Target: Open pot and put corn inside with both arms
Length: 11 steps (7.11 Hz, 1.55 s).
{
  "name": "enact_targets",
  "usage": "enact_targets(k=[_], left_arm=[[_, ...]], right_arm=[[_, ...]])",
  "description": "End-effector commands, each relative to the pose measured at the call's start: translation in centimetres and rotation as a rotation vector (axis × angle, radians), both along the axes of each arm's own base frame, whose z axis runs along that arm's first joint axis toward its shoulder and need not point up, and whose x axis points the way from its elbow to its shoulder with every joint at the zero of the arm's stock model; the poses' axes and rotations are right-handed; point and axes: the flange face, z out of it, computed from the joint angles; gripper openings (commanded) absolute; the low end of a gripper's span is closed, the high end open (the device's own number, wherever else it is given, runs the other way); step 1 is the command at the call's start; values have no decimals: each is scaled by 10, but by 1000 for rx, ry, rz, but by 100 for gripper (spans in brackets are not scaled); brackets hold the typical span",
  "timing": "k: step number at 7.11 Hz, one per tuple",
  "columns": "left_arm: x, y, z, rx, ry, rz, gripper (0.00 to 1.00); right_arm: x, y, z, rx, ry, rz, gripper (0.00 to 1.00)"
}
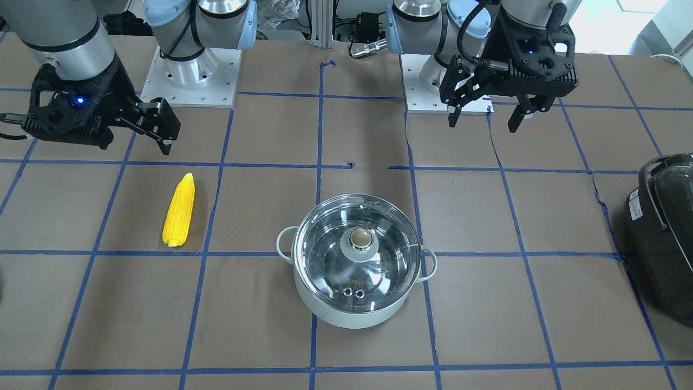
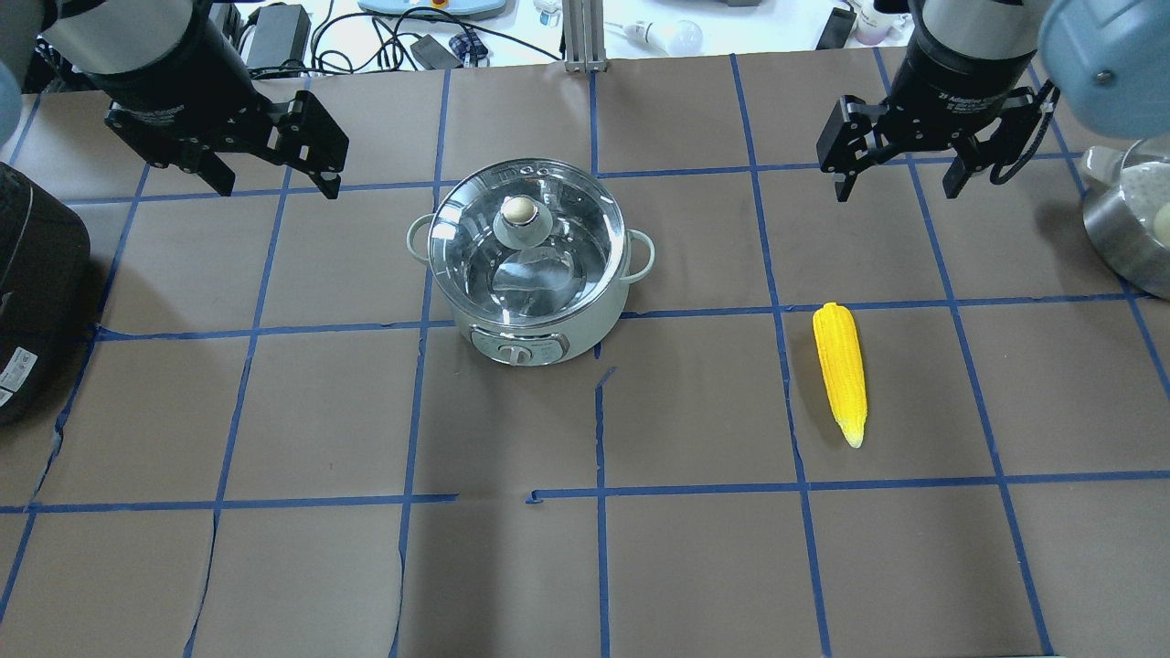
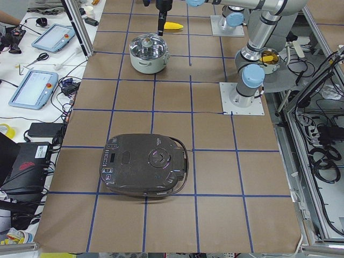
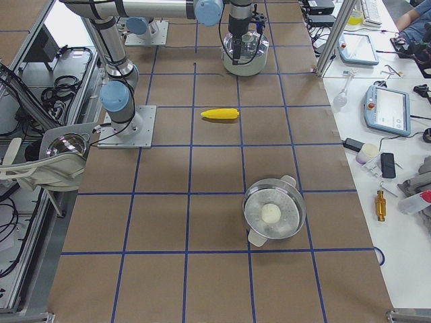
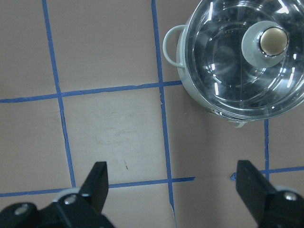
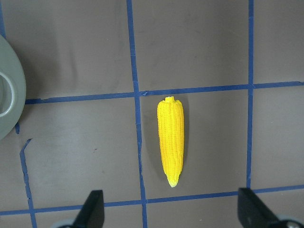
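Observation:
The pale mint-green pot (image 1: 354, 311) stands mid-table with its glass lid (image 2: 548, 274) on, and the lid's knob (image 1: 361, 238) points up. The yellow corn (image 2: 841, 370) lies flat on the table, apart from the pot. My left gripper (image 2: 277, 187) hovers open and empty beside the pot. In the left wrist view the pot (image 5: 204, 97) is ahead and to the right of the open fingers (image 5: 97, 180). My right gripper (image 2: 898, 190) hovers open and empty above the table near the corn. The corn (image 6: 172, 140) lies centred between the right fingers in the right wrist view.
A large black appliance (image 2: 37, 292) sits at the table's left end, on the right in the front-facing view (image 1: 666, 233). A steel pot with a white ball in it (image 4: 273, 215) stands at the right end. Blue tape lines grid the brown table.

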Motion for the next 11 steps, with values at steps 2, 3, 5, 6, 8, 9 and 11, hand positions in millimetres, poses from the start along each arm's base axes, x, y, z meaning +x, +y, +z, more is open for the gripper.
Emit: enact_targets(k=[2,3,5,6,8,9,11], left_arm=[[-1,0,-3,4,6,2,95],[-1,0,-3,4,6,2,95],[0,1,-2,2,3,1,95],[-1,1,-2,2,5,4,95],[0,1,-1,-1,4,7,95],[0,0,-4,5,3,18,95],[-3,-19,-12,6,27,173,95]], right_arm=[[1,0,-1,2,-1,1,100],[2,1,-1,2,-1,6,100],[2,1,-3,5,0,3,100],[2,1,-2,4,-1,4,100],[2,1,-2,4,3,6,100],[1,0,-3,7,5,5,100],[0,-3,-11,22,0,1,100]])
